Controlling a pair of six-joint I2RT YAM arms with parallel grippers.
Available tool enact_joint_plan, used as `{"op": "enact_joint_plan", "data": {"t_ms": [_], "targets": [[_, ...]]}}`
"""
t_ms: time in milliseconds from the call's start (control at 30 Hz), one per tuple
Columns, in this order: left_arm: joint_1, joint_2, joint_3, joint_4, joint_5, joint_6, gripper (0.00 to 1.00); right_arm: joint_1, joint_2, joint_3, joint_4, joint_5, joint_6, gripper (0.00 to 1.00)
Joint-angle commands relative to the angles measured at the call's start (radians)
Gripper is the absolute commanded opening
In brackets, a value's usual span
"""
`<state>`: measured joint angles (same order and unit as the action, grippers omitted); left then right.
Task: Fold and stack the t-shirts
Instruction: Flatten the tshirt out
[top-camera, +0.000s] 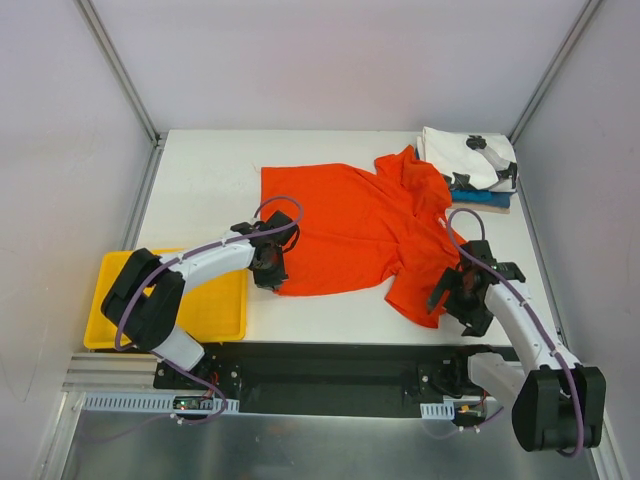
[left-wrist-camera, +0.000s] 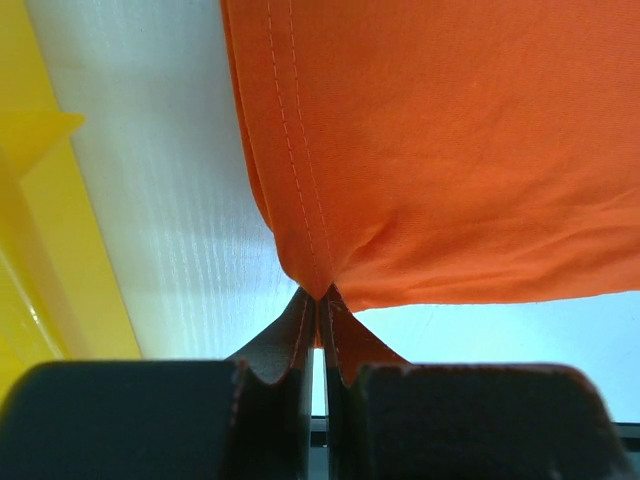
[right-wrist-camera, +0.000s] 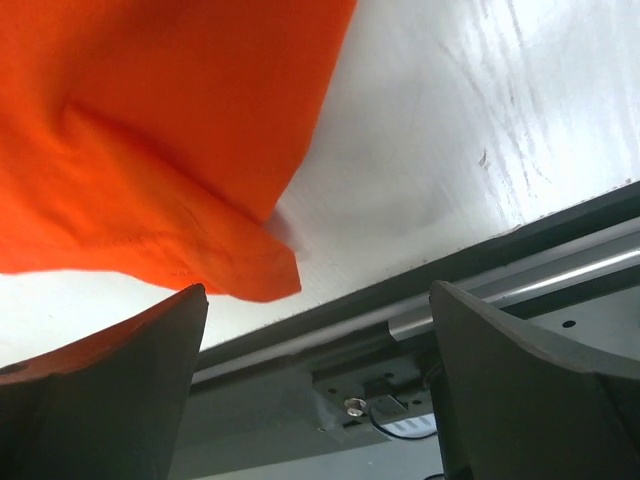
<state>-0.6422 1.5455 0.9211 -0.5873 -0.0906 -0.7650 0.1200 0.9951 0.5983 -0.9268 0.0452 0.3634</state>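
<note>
Pincer on our left arm (left-wrist-camera: 318, 330) is clamped on the orange shirt's (top-camera: 350, 235) near hem corner; the shirt lies lengthwise across the desk (top-camera: 200, 180). Our right pincer (right-wrist-camera: 315, 380) gapes apart beside its sleeve.

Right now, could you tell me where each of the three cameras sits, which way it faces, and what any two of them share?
Top external: above and behind the arms, looking down on the table, orange shirt, folded shirts, yellow tray; both arms show.
Left wrist: on the left gripper, looking along its fingers pinched shut on the orange shirt's corner, tray at left.
Right wrist: on the right gripper, fingers apart, facing the shirt's edge by the table's near rail.
Shared: all three see the orange shirt.
</note>
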Motion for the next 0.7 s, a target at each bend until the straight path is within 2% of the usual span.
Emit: {"op": "enact_joint_plan", "data": {"t_ms": [0, 33, 133, 167, 233, 300, 533, 667], "targets": [[-0.01, -0.048, 0.004, -0.019, -0.037, 0.027, 0.0, -0.074, -0.009, 0.014, 0.043, 0.022, 0.029, 0.98], [-0.01, -0.048, 0.004, -0.017, -0.035, 0.027, 0.0, -0.077, -0.001, 0.017, 0.051, 0.024, 0.031, 0.97], [-0.01, -0.047, 0.001, -0.013, -0.035, 0.033, 0.0, -0.079, 0.042, 0.017, 0.063, 0.001, 0.02, 0.87], [-0.01, -0.048, 0.001, -0.011, -0.038, 0.033, 0.0, -0.077, 0.053, 0.002, 0.066, -0.025, 0.02, 0.79], [-0.01, -0.048, 0.001, -0.009, -0.04, 0.035, 0.0, -0.077, 0.074, -0.021, 0.086, -0.036, 0.025, 0.72], [-0.008, -0.048, 0.004, -0.009, -0.043, 0.035, 0.0, -0.072, 0.083, -0.06, 0.104, -0.109, 0.038, 0.62], [-0.01, -0.039, 0.009, -0.009, -0.041, 0.033, 0.0, 0.024, 0.119, -0.071, 0.132, -0.166, 0.086, 0.44], [-0.01, -0.054, 0.004, -0.009, -0.044, 0.027, 0.0, 0.043, 0.128, -0.066, 0.111, -0.128, 0.095, 0.36]]}}
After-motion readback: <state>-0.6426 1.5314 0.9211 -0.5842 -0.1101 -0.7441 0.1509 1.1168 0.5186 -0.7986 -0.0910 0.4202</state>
